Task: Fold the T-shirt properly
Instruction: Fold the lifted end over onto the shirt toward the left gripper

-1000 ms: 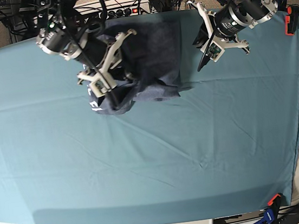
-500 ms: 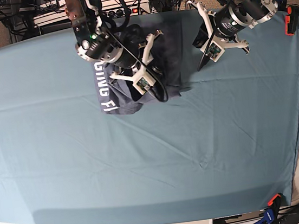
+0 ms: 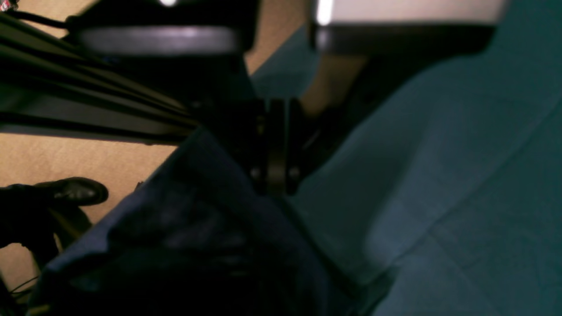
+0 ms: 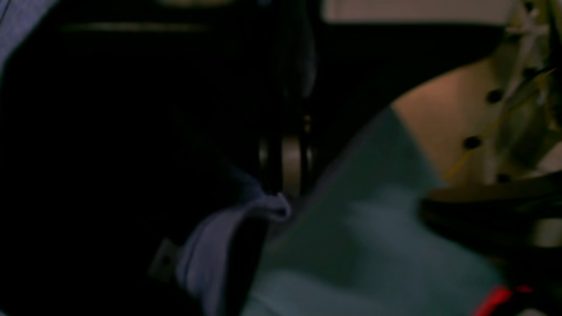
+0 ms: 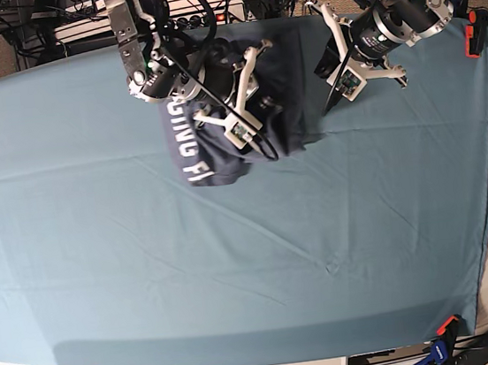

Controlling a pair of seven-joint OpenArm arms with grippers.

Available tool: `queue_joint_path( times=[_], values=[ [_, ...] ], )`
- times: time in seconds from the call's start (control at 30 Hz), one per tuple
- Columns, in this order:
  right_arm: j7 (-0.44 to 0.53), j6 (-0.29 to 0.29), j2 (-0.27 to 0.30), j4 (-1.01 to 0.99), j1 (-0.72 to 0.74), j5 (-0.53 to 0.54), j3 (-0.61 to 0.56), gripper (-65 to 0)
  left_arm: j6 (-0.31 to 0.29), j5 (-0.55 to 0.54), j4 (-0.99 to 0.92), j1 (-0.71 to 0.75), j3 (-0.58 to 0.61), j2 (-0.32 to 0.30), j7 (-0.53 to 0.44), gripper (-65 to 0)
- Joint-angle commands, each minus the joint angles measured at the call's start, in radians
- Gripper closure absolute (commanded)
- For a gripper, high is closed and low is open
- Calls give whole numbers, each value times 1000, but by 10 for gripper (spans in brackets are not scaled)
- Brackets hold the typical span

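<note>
The slate-blue T-shirt (image 5: 288, 70) is bunched at the back middle of the table. A flap with white lettering (image 5: 187, 140) hangs down on its left. My right gripper (image 5: 262, 109) is over the shirt, shut on a fold of it. The right wrist view shows pale fabric (image 4: 219, 245) pinched at the right gripper's (image 4: 283, 193) tips. My left gripper (image 5: 329, 70) is shut just right of the shirt's edge, tips well above the cloth. In the left wrist view the T-shirt (image 3: 175, 237) rises beside the left gripper (image 3: 274, 188), with nothing seen between the fingers.
A teal table cloth (image 5: 235, 255) covers the whole table. Cables and equipment (image 5: 205, 13) line the back edge. A red part (image 5: 473, 30) sits at the back right, and clamps (image 5: 441, 336) at the front right corner. A dark shoe (image 3: 70, 191) is on the floor.
My right arm has carried the shirt to the right. The lettered flap has unrolled and shows more letters. The left arm has stayed put.
</note>
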Motion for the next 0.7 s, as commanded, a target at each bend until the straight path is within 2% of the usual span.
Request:
queue_joint_path(
  times=[0.0,0.13,0.33,0.43,0.57,0.67],
  values=[
    [15,13,-7,19,6,40,-5,-17,-3,-14,20,0,-3,-6,-19,0],
    [15,14,-7,19,6,49,-5,-86,-3,-14,20,0,-3,-6,-19,0],
    [15,14,-7,33,6,53,-5,-86,-3,-14,20,0,-3,-6,-19,0],
    [14,15,-7,90,6,108,-5,-86,-4,-14,20,-3,-3,-6,-18,0],
    [12,78,-7,183,5,169,-5,-86,-10,-14,20,-8,-3,-6,-19,0],
    [12,90,-7,230,5,208,-5,-86,-10,-14,20,-8,-3,-6,-19,0]
  ],
)
